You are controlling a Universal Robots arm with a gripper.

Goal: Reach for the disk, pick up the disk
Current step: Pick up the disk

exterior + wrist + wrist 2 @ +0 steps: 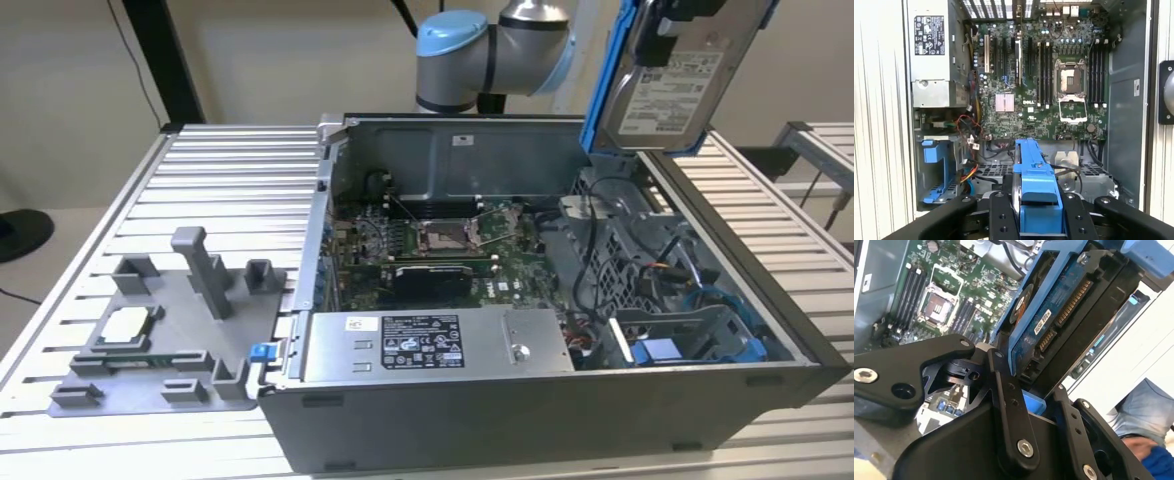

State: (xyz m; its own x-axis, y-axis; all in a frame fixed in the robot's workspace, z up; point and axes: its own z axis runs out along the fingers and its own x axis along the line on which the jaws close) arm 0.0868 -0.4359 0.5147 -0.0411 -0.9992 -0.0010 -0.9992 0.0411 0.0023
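Clamped on the disk (pixel 674 80), the gripper (pixel 1036 212), a black finger (pixel 1006 410) pressed to either side of the blue bracket (pixel 1036 187) in both wrist views. Held aloft at about 1 o'clock in the exterior view, well above the open case (pixel 534 400), label face toward the camera, tilted a little off upright, blue bracket running down its edge toward the exterior view's left. Behind it, at 12 o'clock, the arm (pixel 494 50) with its blue-capped joint.

In the second wrist view, seen from the underside: blue circuit board (pixel 1049 315) with a row of gold contacts, gripped between the black fingers, motherboard (pixel 944 295) far below and beyond.

In the first wrist view, looking straight down past the disk's blue edge into the case: motherboard (pixel 1044 80) with bare processor socket (pixel 1071 90), grey power supply (pixel 934 50) with a black-and-white label, empty blue drive bay (pixel 936 170) beside a bundle of coloured wires.

On the slatted table (pixel 200 180) in the exterior view, at 9 o'clock from the case and just beside it, a grey tray (pixel 160 330) with upright posts, a small square chip (pixel 127 322) lying in it. In the case at 5 o'clock, the blue bay (pixel 694 340), nothing in it.

At the edge of the second wrist view, part of a person's clothing (pixel 1144 410), blurred.
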